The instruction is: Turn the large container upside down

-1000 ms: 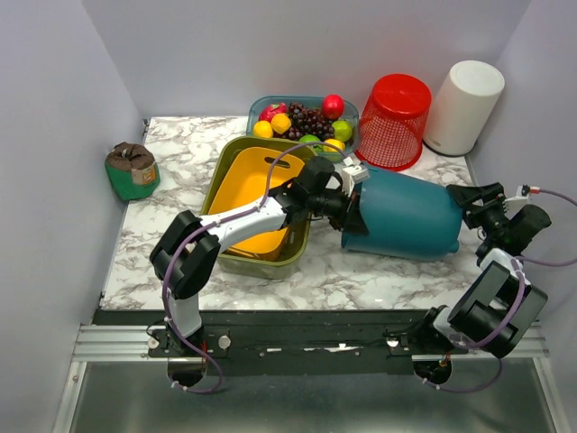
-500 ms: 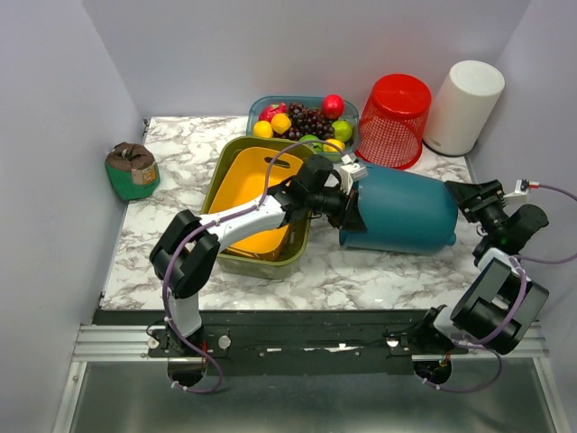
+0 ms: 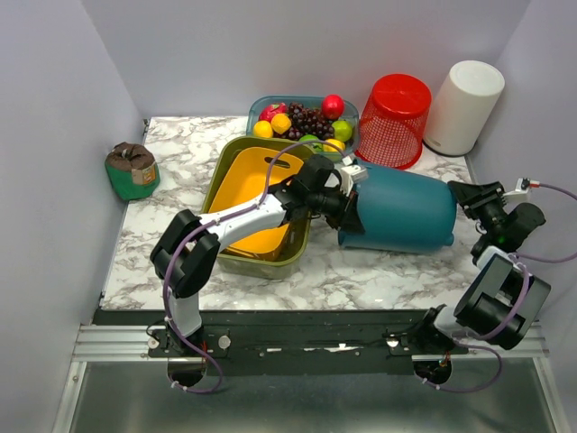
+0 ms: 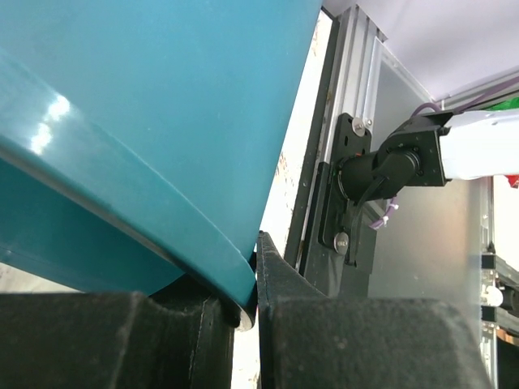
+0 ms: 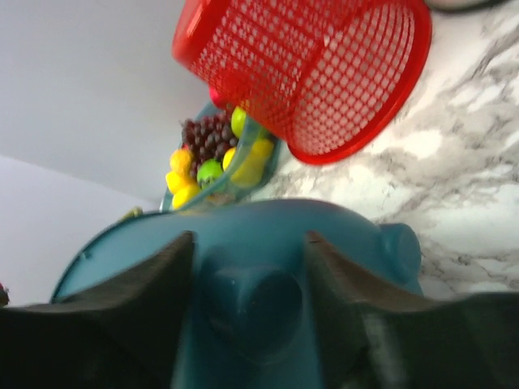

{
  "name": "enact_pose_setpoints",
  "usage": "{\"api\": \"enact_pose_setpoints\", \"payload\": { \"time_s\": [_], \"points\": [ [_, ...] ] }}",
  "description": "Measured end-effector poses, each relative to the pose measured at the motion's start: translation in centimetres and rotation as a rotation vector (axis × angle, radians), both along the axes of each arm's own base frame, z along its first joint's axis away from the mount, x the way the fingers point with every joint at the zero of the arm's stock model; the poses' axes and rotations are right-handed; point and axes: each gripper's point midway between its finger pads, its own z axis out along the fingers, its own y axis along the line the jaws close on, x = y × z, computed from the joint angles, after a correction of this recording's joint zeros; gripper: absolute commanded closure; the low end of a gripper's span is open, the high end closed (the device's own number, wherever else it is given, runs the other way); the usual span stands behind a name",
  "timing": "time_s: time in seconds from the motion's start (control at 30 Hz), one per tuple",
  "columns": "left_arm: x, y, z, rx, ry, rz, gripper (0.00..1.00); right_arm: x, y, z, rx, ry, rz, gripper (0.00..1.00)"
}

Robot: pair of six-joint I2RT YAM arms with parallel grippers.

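The blue container is back from the worktop's near edge. Left pincer grips its rim; right pincer is at its bottom, grip unclear.

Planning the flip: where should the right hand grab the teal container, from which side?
Probably its base knob, approached from the right. The teal container lies on its side, mouth leftward with the left hand pinching the rim, so the base faces the right hand, whose open fingers straddle it.
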Motion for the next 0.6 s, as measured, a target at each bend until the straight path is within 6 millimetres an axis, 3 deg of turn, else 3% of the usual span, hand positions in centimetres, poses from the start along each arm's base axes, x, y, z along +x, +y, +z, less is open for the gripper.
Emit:
{"api": "enact_pose_setpoints", "payload": {
  "time_s": [0.27,0.47,0.6],
  "points": [
    [0.0,0.6,-0.5,0.037,0.009,-0.006,1.0,-0.1,0.0,0.5,-0.033,-0.003,-0.038,0.59],
    [0.0,0.7,-0.5,0.05,0.014,-0.007,0.76,-0.3,0.1,1.1,-0.019,-0.012,-0.046,0.61],
    [0.0,0.9,-0.9,0.075,0.038,0.009,0.67,-0.5,0.6,2.9,-0.037,-0.054,-0.057,0.61]
  ]
}}
